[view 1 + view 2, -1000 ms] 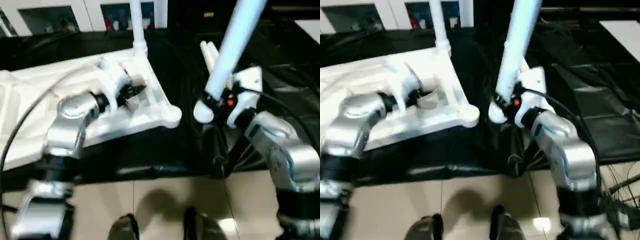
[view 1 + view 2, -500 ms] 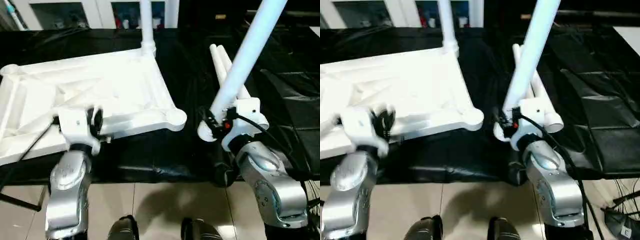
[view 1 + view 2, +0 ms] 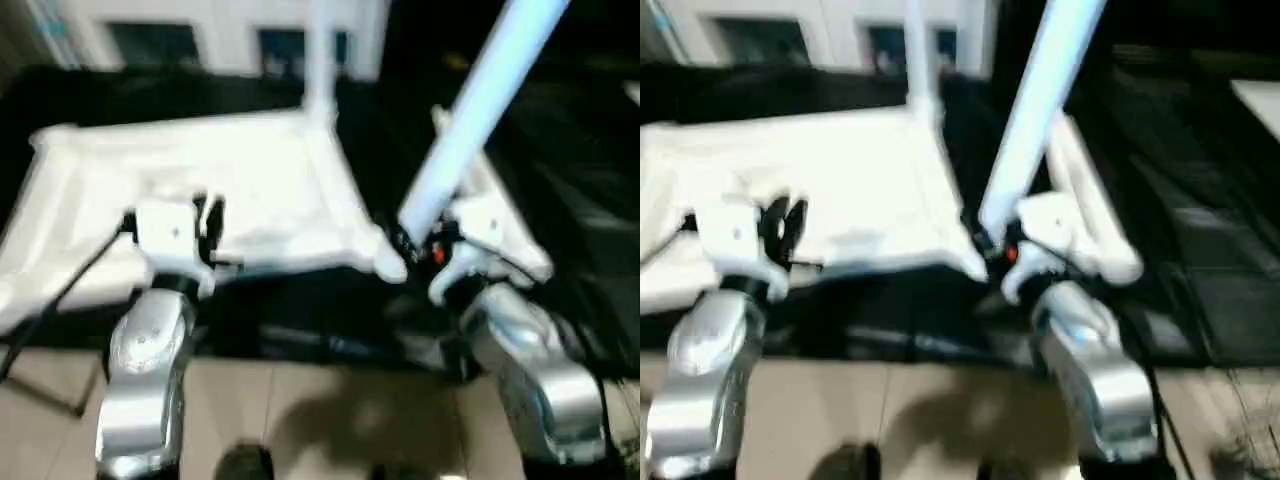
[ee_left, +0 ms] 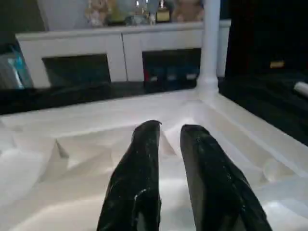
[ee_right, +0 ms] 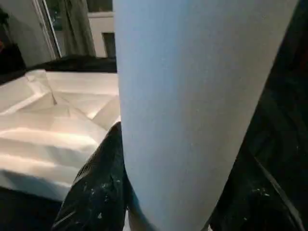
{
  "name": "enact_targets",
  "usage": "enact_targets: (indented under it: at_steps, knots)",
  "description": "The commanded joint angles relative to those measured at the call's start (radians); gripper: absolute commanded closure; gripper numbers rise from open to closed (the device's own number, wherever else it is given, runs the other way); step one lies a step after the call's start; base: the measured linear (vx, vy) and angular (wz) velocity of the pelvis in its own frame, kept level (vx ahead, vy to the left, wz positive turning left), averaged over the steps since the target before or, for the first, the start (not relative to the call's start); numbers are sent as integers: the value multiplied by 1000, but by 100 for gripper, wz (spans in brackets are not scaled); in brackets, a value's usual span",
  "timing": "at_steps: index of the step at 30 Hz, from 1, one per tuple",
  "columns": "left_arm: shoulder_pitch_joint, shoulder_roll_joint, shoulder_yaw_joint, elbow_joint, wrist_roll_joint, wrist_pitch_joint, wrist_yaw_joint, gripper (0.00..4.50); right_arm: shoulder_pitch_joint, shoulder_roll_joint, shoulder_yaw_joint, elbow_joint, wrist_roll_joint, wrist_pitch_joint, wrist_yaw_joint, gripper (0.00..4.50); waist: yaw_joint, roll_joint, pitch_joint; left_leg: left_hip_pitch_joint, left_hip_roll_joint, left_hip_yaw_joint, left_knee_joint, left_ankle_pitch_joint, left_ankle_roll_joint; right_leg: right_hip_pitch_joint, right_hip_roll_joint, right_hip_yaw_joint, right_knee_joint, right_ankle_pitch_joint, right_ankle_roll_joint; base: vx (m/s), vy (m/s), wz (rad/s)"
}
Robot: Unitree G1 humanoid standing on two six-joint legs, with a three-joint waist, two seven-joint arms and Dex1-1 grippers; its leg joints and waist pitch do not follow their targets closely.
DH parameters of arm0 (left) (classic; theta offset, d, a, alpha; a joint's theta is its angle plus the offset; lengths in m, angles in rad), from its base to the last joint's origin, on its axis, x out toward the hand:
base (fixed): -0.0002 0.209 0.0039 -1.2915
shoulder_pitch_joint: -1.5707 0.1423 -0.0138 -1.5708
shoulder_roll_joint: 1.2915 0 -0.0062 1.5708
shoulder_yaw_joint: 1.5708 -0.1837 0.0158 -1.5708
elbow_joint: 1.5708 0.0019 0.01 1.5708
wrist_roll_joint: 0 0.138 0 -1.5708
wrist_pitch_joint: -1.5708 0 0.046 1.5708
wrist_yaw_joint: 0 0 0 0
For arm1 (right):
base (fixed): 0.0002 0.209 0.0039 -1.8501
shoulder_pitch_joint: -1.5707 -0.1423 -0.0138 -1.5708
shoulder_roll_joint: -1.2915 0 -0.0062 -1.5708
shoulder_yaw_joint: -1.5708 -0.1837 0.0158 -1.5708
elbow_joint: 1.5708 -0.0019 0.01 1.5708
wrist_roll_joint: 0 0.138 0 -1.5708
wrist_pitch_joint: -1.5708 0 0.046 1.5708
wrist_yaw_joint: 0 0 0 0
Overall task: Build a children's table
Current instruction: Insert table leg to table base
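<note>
The white tabletop (image 3: 200,170) lies underside up on a black cloth, its ribs showing in the left wrist view (image 4: 72,125). One leg (image 3: 320,50) stands upright in its far right corner socket. My right gripper (image 3: 420,245) is shut on a second leg (image 3: 470,110), which is tilted with its top leaning right. That leg's flared lower end touches or nearly touches the tabletop's near right corner. Its tube sits between the black fingers (image 5: 96,192). My left gripper (image 3: 210,215) hovers over the tabletop's near edge, fingers a narrow gap apart and holding nothing.
Two spare legs (image 3: 1090,200) lie on the black cloth (image 3: 570,150) just right of the tabletop, behind my right hand. A white cabinet (image 4: 120,43) stands along the back. Tiled floor (image 3: 300,420) lies in front of the work surface.
The head view has shifted. My right gripper carried the tilted leg left, bringing its lower end to the tabletop's near right corner. My left gripper drew back from the ribs to the near edge.
</note>
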Motion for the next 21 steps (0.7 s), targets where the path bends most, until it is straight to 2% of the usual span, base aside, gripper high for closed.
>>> enact_targets:
  at_steps: [1, 2, 3, 4, 5, 6, 7, 8, 9, 10, 11, 12, 13, 14, 15, 16, 17, 18, 19, 20, 21]
  knots:
    - [-15, 12, -12, -16, -4, 7, -3, 352, -3, 4, -4, -23, 12, -16, 5, 266, 9, -17, -51, -16, 2, -8, -58, -107, 37, 80, -104, 100, -244, -754, -185, 148, 28, 8]
    - [-14, 12, -13, -17, -4, 7, -2, 352, -2, 6, -6, -23, 12, -16, 5, 266, 4, 1, -57, 4, 12, -4, -96, -110, 27, 83, -79, 70, -237, -636, -198, 117, 68, 19]
    - [-14, 12, -13, -17, -4, 7, -2, 352, -2, 6, -6, -23, 12, -16, 5, 266, -20, 21, -73, 56, 26, -18, -162, -160, 29, 56, -4, 22, -197, -378, -201, 116, 74, 13]
    - [-12, 13, -15, -18, -4, 6, -1, 352, 0, 8, -7, -23, 9, -18, 6, 266, -43, 32, -91, 101, 55, -65, -194, -183, 62, 31, 33, 3, -146, -253, -189, 116, 74, 13]
    - [-10, 14, -17, -19, -4, 6, 1, 352, 1, 10, -9, -23, 8, -19, 7, 266, -92, 60, -113, 209, 113, -152, -206, -267, 159, -73, 41, -13, -44, -132, -135, 164, 41, -1]
    - [-7, 19, -20, -20, -9, 10, 7, 352, 1, 10, -11, -21, 8, -23, 8, 266, -113, 49, -118, 218, 131, -181, -197, -265, 272, -119, 29, -8, 14, -59, -33, 190, 24, -7]
    - [-7, 22, -22, -19, -9, 10, 7, 352, 0, 9, -12, -20, 8, -24, 8, 266, -119, 36, -106, 192, 124, -167, -198, -245, 351, -148, 14, -2, 39, 9, 23, 190, 24, -7]
    - [-7, 25, -23, -18, -9, 10, 6, 352, 0, 9, -13, -18, 9, -25, 8, 266, -125, 27, -108, 190, 121, -160, -198, -229, 380, -158, 5, 6, 36, 49, 24, 144, -8, -7]
    - [-6, 23, -22, -19, -9, 11, 5, 352, -1, 6, -13, -17, 9, -27, 7, 266, -133, 3, -110, 181, 93, -129, -191, -175, 384, -168, -19, 30, -3, 137, -4, 151, -38, -1]
    - [-6, 22, -22, -20, -9, 11, 5, 352, -1, 5, -13, -16, 10, -27, 7, 266, -117, -45, -104, 96, -17, -42, -164, -239, 299, -66, -42, 89, -109, 140, -29, 151, -38, -1]
    - [-6, 22, -22, -20, -9, 11, 5, 352, -1, 5, -13, -15, 10, -28, 7, 266, -117, -45, -104, 96, -17, -42, -164, -239, 299, -66, -42, 89, -109, 140, -29, 175, -94, 9]
    - [-6, 24, -23, -21, -10, 9, 4, 352, -2, 5, -15, -14, 10, -28, 6, 266, -73, -70, -118, -20, -110, -21, 21, -146, 211, 88, -131, 228, -200, -363, -76, 212, -99, 0]
    - [-4, 24, -26, -24, -17, 15, 4, 352, -3, 4, -17, -14, 10, -28, 6, 266, -73, -68, -111, -54, -101, -34, 44, -92, 179, 109, -129, 222, -191, -386, -104, 212, -99, 0]
    - [-4, 24, -26, -25, -18, 15, 4, 352, -3, 4, -17, -14, 10, -28, 6, 266, -64, -65, -101, -82, -106, -44, 50, -13, 133, 110, -96, 203, -179, -257, -136, 207, -57, -6]
    - [-2, 25, -29, -27, -22, 12, 0, 352, -3, 4, -19, -14, 9, -28, 6, 266, -65, -53, -95, -82, -96, -49, 47, 21, 115, 102, -105, 194, -188, -215, -180, 181, -33, -3]
    - [2, 22, -31, -31, -38, 6, -10, 352, -4, 4, -22, -14, 9, -26, 6, 266, -63, -23, -82, -87, -55, -55, -14, 157, 95, 76, -90, 132, -214, -210, -278, 181, -33, -3]
    - [14, 44, -51, -40, -55, 29, -49, 352, -6, 4, -30, -14, 9, -18, 4, 266, -62, 17, -91, -64, -19, -58, -104, 235, 111, 53, -42, 64, -198, -127, -246, 191, 29, -5]
    - [34, 97, -81, -47, -96, 20, -150, 352, -13, -5, -37, -14, 14, -1, 9, 266, -72, 36, -95, -40, -2, -67, -133, 263, 116, 43, -8, 25, -179, -48, -206, 205, 111, -13]
    - [34, 97, -81, -47, -96, 20, -150, 352, -13, -5, -37, -14, 14, -1, 9, 266, -84, 64, -106, 3, 34, -110, -153, 204, 141, 4, 37, -7, -113, 16, -146, 205, 111, -13]
    - [45, 131, -90, -53, -136, 2, -222, 352, -19, -15, -44, -15, 23, 17, 17, 266, -113, 86, -121, 49, 88, -185, -154, 248, 257, -64, 59, -11, 2, 57, -110, 206, 101, -15]
    - [49, 161, -93, -57, -169, 21, -279, 324, -23, -24, -48, -17, 37, 27, 31, 266, -102, 58, -149, 80, 114, -208, -102, 747, 317, -107, 24, 41, 0, 169, -36, 145, 55, -5]
